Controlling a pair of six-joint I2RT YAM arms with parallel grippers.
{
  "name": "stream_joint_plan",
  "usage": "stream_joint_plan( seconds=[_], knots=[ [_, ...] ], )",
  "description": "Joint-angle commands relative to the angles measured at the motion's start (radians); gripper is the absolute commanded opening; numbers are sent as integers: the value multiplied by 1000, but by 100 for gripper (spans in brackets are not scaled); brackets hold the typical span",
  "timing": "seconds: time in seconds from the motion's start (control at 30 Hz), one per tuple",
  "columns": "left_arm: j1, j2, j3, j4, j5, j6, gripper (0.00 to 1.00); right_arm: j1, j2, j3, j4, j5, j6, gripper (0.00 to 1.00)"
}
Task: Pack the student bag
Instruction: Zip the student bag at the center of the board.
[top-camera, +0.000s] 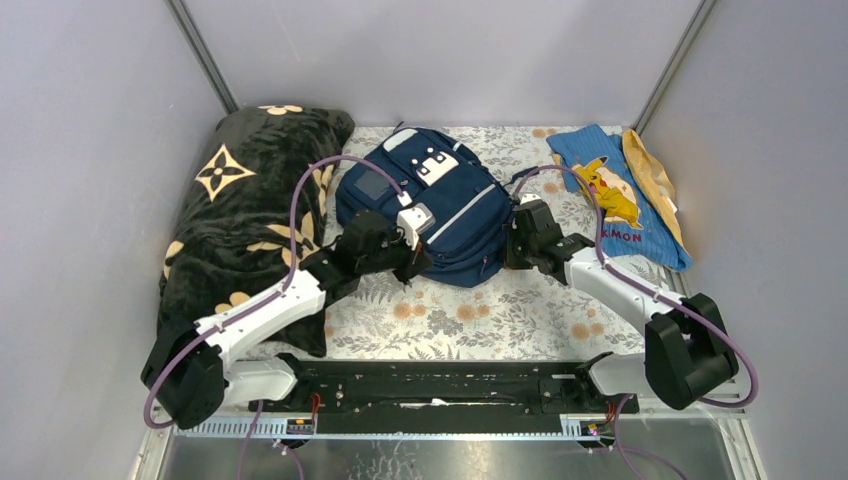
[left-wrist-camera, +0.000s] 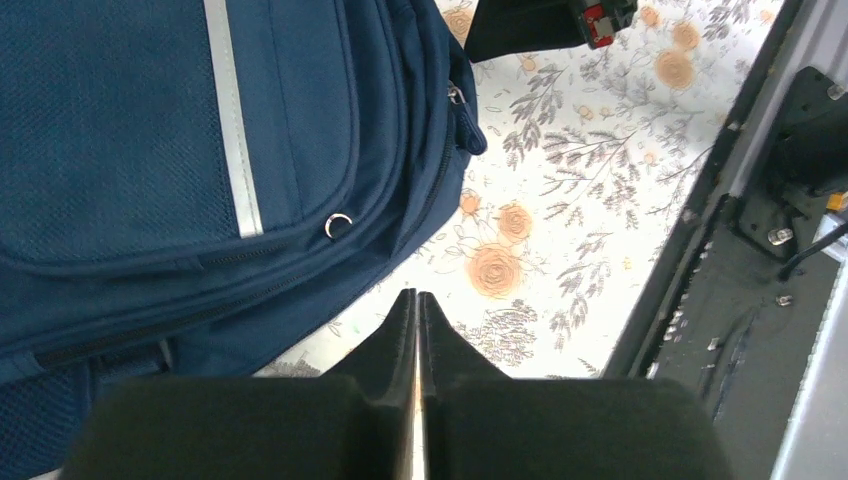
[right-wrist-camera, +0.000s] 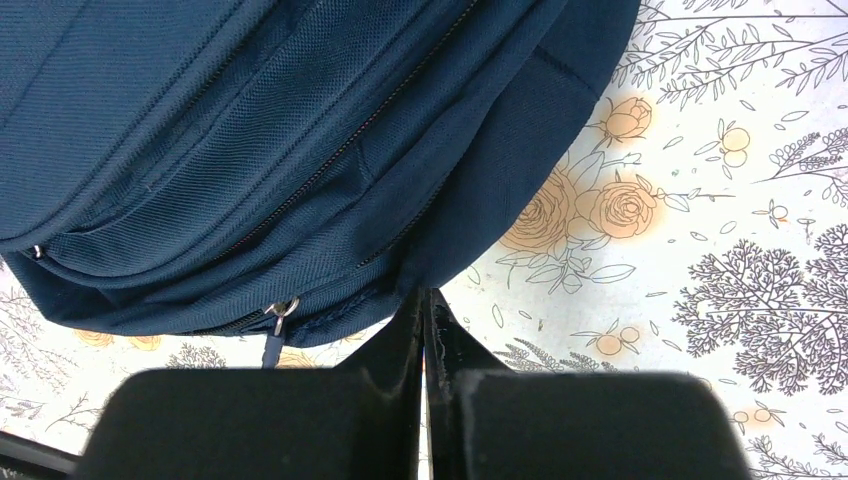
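Note:
The navy student bag (top-camera: 430, 205) lies front up in the middle of the floral mat, its white patch toward the far side. My left gripper (top-camera: 413, 265) is at the bag's near-left edge. In the left wrist view the gripper (left-wrist-camera: 416, 296) is shut and empty over the mat, just off the bag (left-wrist-camera: 150, 150) with its pale stripe (left-wrist-camera: 232, 120). My right gripper (top-camera: 511, 247) is at the bag's right edge. In the right wrist view the gripper (right-wrist-camera: 424, 294) is shut, its tips against the bag's lower edge (right-wrist-camera: 300, 150), near a zip puller (right-wrist-camera: 273, 318). Nothing shows between the jaws.
A black blanket with tan flowers (top-camera: 250, 210) lies heaped at the left. A light-blue cloth with a yellow cartoon figure (top-camera: 615, 195) and a tan cloth (top-camera: 652, 175) lie at the far right. Grey walls close three sides. The black base rail (top-camera: 440, 385) runs along the near edge.

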Motion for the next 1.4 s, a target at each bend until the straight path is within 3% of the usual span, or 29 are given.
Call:
stream_joint_plan(
  seconds=[0.0,0.07,0.13,0.2,0.33,0.5,0.63,0.87,0.93,1.03,1.2,1.37],
  knots=[
    [-15,65,72,24,11,24,23,-2,-42,27,42,-8,-23,0],
    [-35,124,116,25,6,28,42,-3,-68,16,45,-34,9,0],
    [-66,181,152,25,-21,35,57,-2,-97,-5,52,-97,51,16],
    [-104,244,187,12,-40,66,63,-3,-124,-28,64,-136,100,29],
    [-144,319,230,10,-97,89,66,-2,-157,-58,68,-167,204,34],
    [-145,383,226,42,-116,97,67,-3,-155,-101,135,-209,276,48],
    [-144,420,218,56,-138,101,65,-3,-117,-110,161,-241,267,50],
    [-140,442,207,83,-126,108,38,-3,-10,-103,221,-298,180,51],
    [-135,442,202,84,-128,108,35,-3,12,-99,224,-294,148,50],
    [-125,442,197,79,-126,105,38,-2,22,-100,235,-280,112,48],
    [-124,452,201,60,-162,109,61,-2,40,-88,230,-274,78,42],
    [-124,477,209,76,-168,105,66,-1,41,-105,242,-275,73,32]
  ],
)
